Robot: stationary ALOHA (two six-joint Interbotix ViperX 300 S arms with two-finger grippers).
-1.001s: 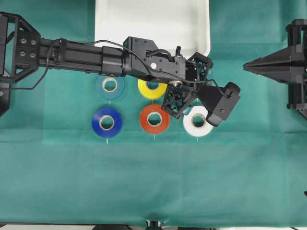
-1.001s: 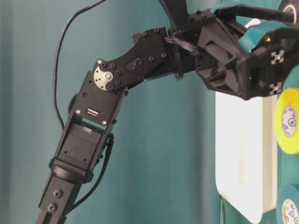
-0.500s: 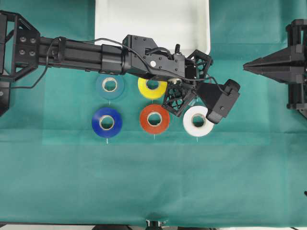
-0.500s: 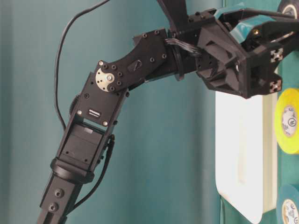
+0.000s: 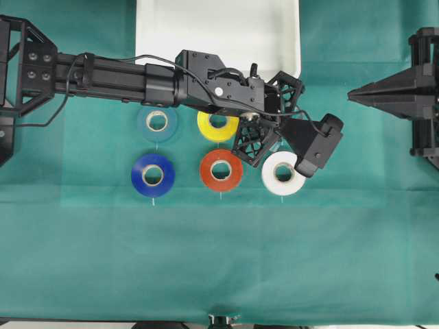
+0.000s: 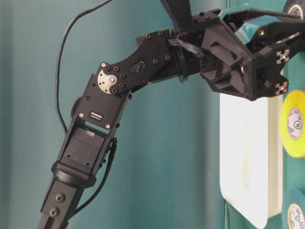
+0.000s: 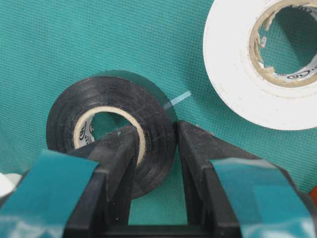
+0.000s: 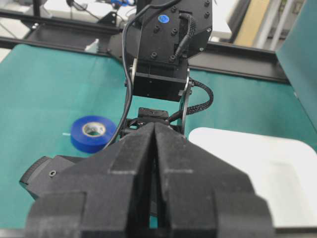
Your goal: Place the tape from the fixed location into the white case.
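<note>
Your left gripper (image 7: 154,148) grasps the tape (image 7: 111,129) by its wall, seemingly firmly, so next lift it toward the white case (image 5: 218,31).

Black tape (image 7: 111,131) flat, apparently clamped

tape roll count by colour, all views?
black: 1
white: 1
yellow: 1
orange-red: 1
dark blue: 1
light blue: 1
total: 6

black tape (image 7: 148,124) — pale core, white case (image 5: 218,31)
</note>
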